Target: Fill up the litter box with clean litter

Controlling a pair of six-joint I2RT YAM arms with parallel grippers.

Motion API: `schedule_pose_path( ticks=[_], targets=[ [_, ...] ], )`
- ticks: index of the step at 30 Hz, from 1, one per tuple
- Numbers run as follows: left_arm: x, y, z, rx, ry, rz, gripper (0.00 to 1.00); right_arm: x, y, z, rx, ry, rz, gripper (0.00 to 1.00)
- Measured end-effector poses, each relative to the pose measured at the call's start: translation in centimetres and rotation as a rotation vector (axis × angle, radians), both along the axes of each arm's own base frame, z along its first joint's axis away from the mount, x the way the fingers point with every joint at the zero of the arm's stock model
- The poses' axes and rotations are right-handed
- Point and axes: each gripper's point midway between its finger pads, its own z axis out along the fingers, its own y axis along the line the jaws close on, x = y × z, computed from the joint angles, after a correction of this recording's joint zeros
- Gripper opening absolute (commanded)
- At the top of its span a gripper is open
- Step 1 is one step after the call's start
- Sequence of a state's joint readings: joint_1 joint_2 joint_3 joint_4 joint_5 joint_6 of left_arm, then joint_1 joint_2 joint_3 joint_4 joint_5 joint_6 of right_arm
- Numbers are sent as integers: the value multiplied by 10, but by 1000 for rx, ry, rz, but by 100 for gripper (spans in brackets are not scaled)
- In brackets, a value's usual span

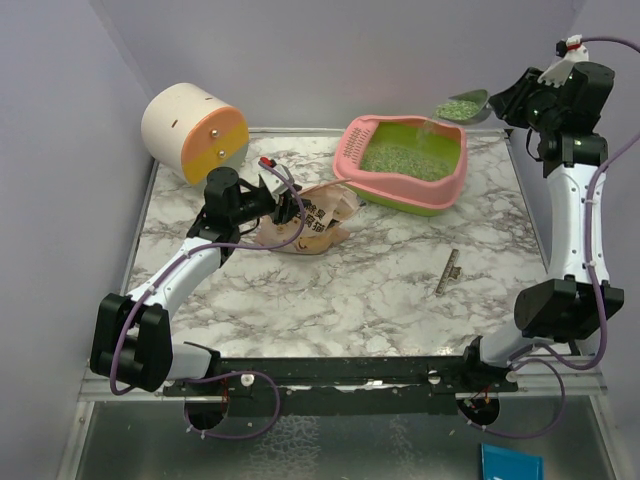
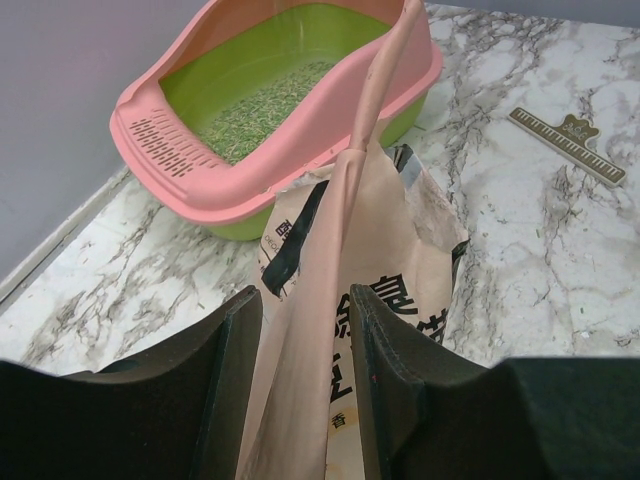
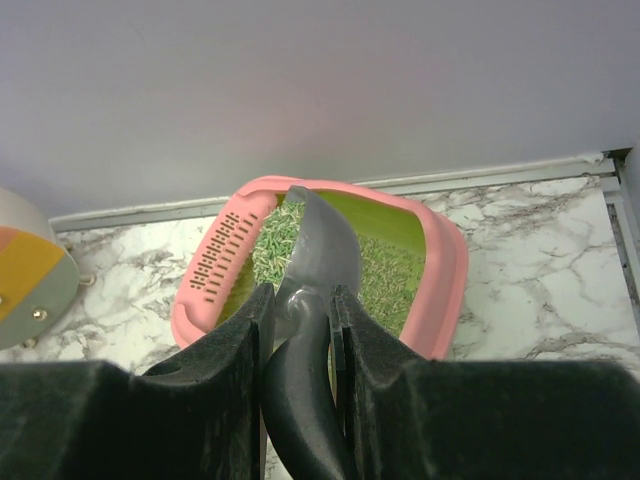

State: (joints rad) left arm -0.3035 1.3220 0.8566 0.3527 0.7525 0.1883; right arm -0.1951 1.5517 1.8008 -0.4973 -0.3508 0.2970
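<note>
Top: pink-rimmed, lime-green plastic litter box (image 1: 395,192) far centre-right on marbled table (image 1: 350,290), with pale green-grey litter granules (image 1: 405,158) in the basin. Right gripper (image 1: 497,100) holds loaded grey scoop (image 1: 462,105) raised near the box's far right corner.
Left wrist: left gripper (image 2: 303,300) clamped on beige printed paper bag (image 2: 400,250).
Right wrist: fingers clenched on scoop handle, box beneath.

My work table has a flat white top with grey marble veins (image 1: 330,290), and a thin silver metal strip (image 1: 300,131) runs along its far edge. A plain pale lilac back wall (image 1: 330,50) and a same-coloured left side wall (image 1: 50,150) close it in. The light is soft, a little pink on the back wall. Below the near edge I see a grey dimpled metal sheet (image 1: 330,440).
</note>
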Motion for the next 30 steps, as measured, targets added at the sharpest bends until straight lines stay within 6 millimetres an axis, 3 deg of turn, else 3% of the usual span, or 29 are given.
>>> schedule_pose_path(
  ticks=[20,23,30],
  targets=[
    [-1,0,4,-2,-10,0,44,35,27,-35,-170,113,-26,1],
    [-1,1,4,-2,-12,0,43,37,31,-33,-216,116,-42,1],
    [-1,1,4,-2,-12,0,43,37,70,-18,-373,68,-36,1]
  ],
)
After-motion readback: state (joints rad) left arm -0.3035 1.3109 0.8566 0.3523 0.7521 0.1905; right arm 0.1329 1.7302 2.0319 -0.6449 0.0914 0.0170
